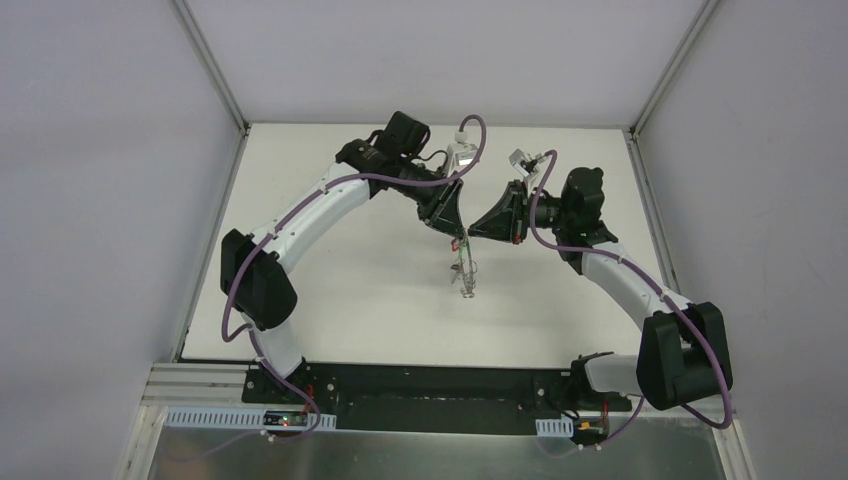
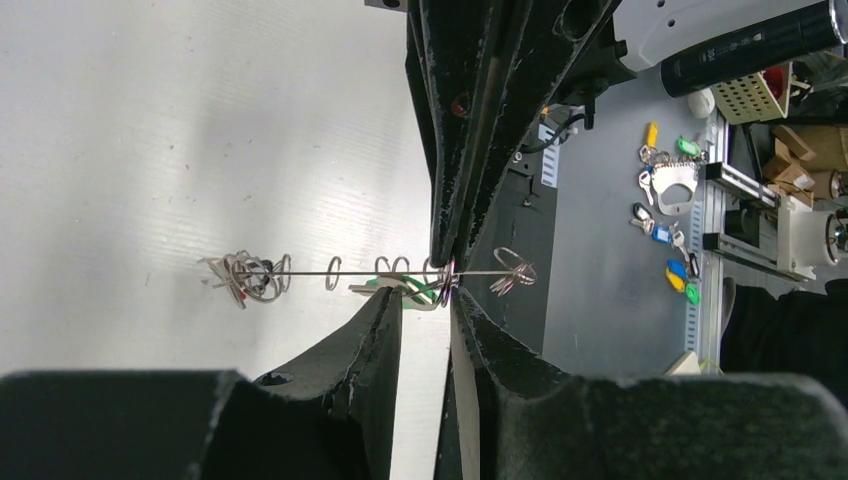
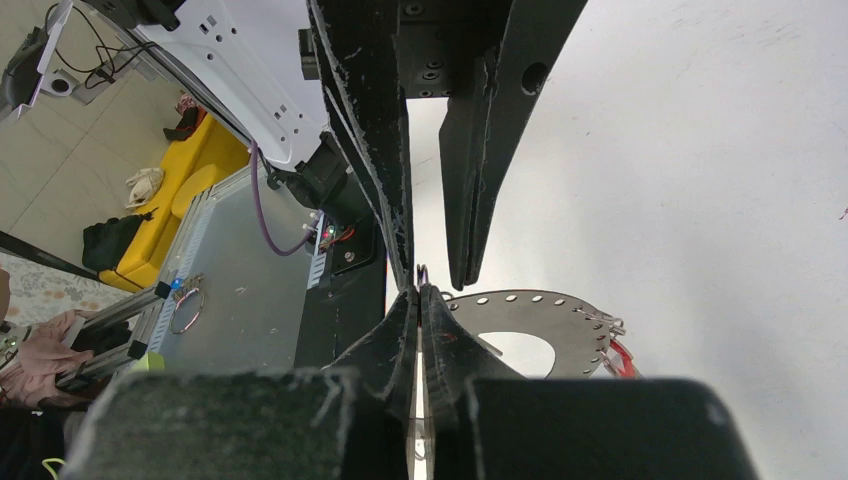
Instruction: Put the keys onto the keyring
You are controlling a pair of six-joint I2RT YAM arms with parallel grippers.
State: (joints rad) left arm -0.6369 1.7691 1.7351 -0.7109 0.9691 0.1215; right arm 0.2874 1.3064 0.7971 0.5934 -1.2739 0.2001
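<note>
The keyring (image 1: 466,270) hangs on edge above the middle of the white table. It is a thin line in the left wrist view (image 2: 310,272) and a flat grey holed ring in the right wrist view (image 3: 560,318). My right gripper (image 3: 418,293) is shut on a small wire loop at the ring's rim; it also shows in the top view (image 1: 472,232). My left gripper (image 2: 425,300) is open, its fingertips astride that spot, with a green key (image 2: 425,291) in the gap. A red key (image 3: 622,358) hangs at the ring's far end, among tangled loops (image 2: 250,278).
White walls close in the table on three sides. The black base plate (image 1: 430,385) runs along the near edge. Several spare keys and rings (image 2: 665,225) lie on a grey bench beyond the table.
</note>
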